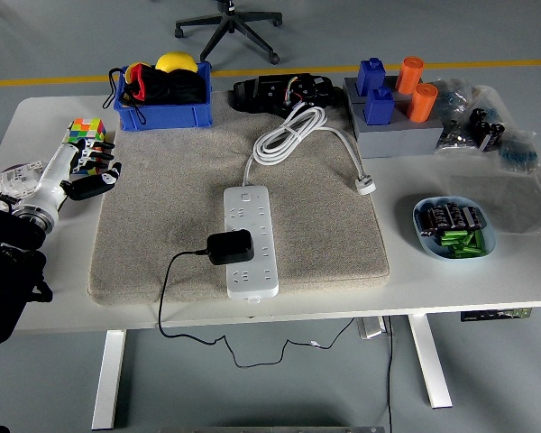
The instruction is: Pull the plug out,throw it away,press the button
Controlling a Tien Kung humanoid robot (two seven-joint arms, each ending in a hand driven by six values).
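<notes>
Risks first, from the left. A long reach from the white-and-black left hand (pixel 83 173), parked near the left edge of the white table (pixel 36 298), to the black plug adapter (pixel 229 246) seated in the white power strip (pixel 251 240): likely drag across the beige fabric mat (pixel 153 234) on the way. Strip lying loose on the mat, so probably lifted or slid along with the plug if pulled without bracing. Thin black cord (pixel 167 289) trailing from the plug over the mat's front edge and off the table; could snag or tug back when the plug is thrown away. Button at the strip's far end (pixel 245 194) small, easy to miss or press off-centre.

Then the hand itself: fingers loosely spread and relaxed, gripping nothing, sitting just beside a multicoloured puzzle cube (pixel 87 132), contact hard to judge. Well apart from plug and strip.

Further right, a blue plastic bin of dark and yellow items (pixel 162 114), unclear whether meant for the discard. Right hand not visible.
</notes>
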